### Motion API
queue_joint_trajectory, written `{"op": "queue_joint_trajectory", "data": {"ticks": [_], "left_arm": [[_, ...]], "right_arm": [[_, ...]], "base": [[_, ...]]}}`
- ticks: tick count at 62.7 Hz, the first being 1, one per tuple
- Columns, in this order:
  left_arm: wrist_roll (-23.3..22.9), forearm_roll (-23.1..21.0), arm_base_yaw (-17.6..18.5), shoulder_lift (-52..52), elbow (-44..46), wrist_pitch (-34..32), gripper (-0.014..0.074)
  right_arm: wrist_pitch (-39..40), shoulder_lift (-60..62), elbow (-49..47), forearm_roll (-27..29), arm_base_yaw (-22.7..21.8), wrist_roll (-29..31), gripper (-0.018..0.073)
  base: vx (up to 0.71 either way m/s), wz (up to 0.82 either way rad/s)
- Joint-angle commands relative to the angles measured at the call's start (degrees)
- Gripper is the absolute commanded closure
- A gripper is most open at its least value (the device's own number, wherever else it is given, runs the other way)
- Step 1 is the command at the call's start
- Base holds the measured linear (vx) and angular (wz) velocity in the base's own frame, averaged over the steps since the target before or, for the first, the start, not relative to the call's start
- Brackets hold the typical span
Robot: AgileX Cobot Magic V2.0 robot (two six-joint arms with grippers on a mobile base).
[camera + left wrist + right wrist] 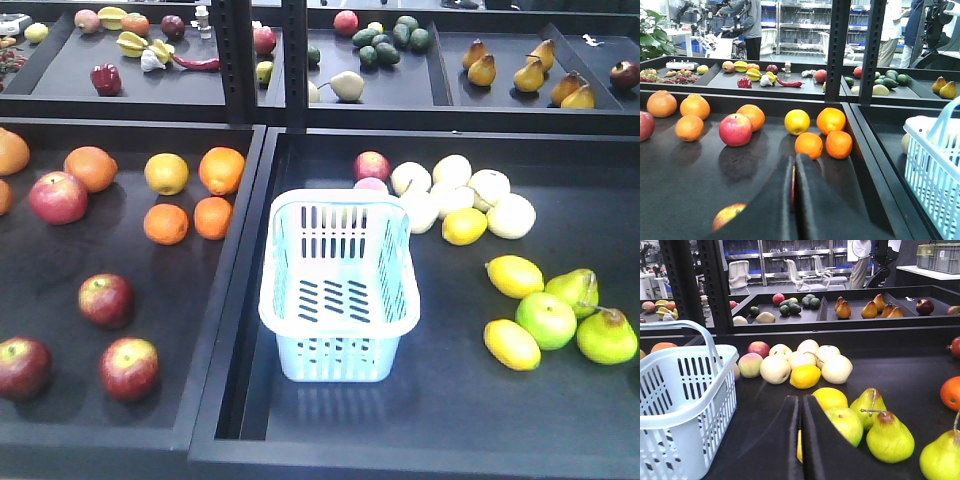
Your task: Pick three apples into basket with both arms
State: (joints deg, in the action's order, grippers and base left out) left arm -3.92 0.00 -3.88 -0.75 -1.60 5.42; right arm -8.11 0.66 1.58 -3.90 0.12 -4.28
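One basket (337,358), empty, stands with its long axis running front to back; three dark apples (106,300) lie well left of it in the next tray (60,260), none yet picked; one brighter apple (58,197) sits farther back. The left gripper (794,160), pads nearly together and holding nothing, hangs over that tray with one apple low to its left, so I judge the left arm nearer; the right gripper (800,400), likewise closed and empty, is right of the basket among lemons (805,376) and pears (889,437), the basket between it and the apples.
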Motion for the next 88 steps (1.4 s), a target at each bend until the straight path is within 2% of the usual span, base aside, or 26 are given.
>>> {"op": "queue_joint_trajectory", "data": {"ticks": [1, 88], "left_arm": [[-0.1, -0.3, 0.0, -0.7, 1.4, -4.3, 0.0603], [-0.1, -0.3, 0.0, -0.7, 1.4, -4.3, 0.0603]], "right_arm": [[4.1, 0.1, 0.8, -0.1, -0.3, 0.3, 0.0564], [4.1, 0.1, 0.8, -0.1, -0.3, 0.3, 0.0564]], "base": [[0.13, -0.02], [0.08, -0.02]]}}
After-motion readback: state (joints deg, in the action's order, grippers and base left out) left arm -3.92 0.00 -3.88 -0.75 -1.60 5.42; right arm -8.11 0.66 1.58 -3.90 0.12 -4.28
